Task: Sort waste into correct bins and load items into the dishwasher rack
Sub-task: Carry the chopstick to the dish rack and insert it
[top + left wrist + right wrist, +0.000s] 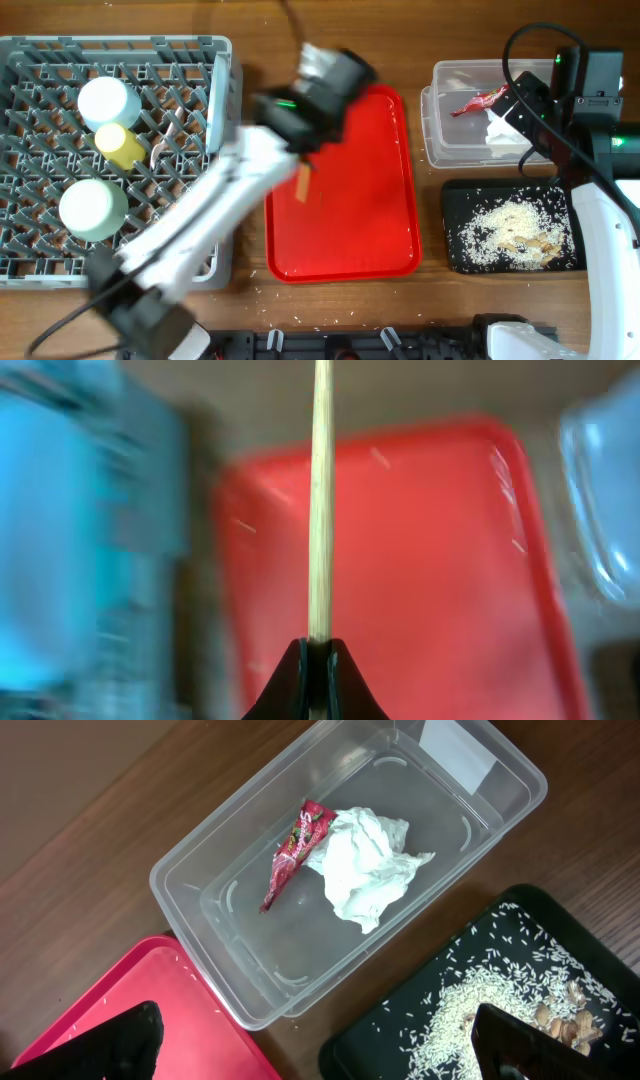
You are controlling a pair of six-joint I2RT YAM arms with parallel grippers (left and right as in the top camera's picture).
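Observation:
My left gripper is shut on a thin wooden chopstick and holds it over the red serving tray; the view is blurred by motion. From overhead the chopstick hangs at the tray's left edge, near the grey dishwasher rack. The rack holds a yellow cup, two pale mint-blue dishes and a white fork. My right gripper is open and empty above the clear tub, which holds the white napkin and red wrapper. Rice scraps lie in the black tray.
The red serving tray lies between the rack and the bins, with a few rice grains on it. Loose grains dot the wooden table near the tray's front edge. The right arm's cables hang over the clear tub.

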